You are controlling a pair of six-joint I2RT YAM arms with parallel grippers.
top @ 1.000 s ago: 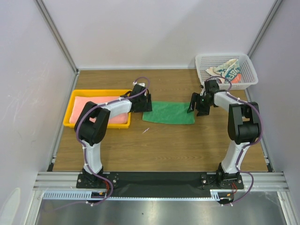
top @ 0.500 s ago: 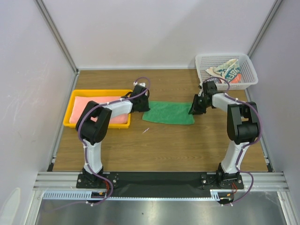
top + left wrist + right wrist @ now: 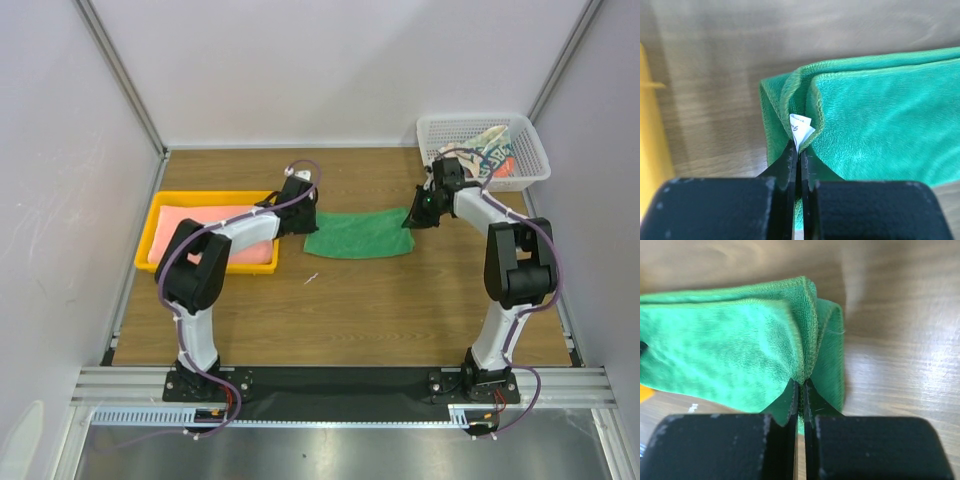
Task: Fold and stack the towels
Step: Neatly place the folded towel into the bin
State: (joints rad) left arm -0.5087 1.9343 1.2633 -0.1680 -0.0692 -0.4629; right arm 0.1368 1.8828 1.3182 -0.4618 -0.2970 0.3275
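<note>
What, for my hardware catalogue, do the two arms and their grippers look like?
Both the left arm and right arm have white tubular links joined by chunky black joint housings, on black bases. A thin purple cable loops along each. The left gripper and right gripper are matte black, with flat fingers tapering to thin tips. No markings are visible.

Your green towel [image 3: 875,120] is plush, fuzzy cloth with a stitched hem and a small papery white tag [image 3: 800,127], and the left gripper [image 3: 799,150] and right gripper [image 3: 800,388] on it look like matt black plastic. Beneath it the table [image 3: 350,310] is wood-grain board with a faint sheen. Left of it the yellow tray [image 3: 148,240] is smooth glossy plastic around a soft salmon-pink towel [image 3: 182,215]; right of it the basket [image 3: 430,125] is white plastic mesh.
</note>
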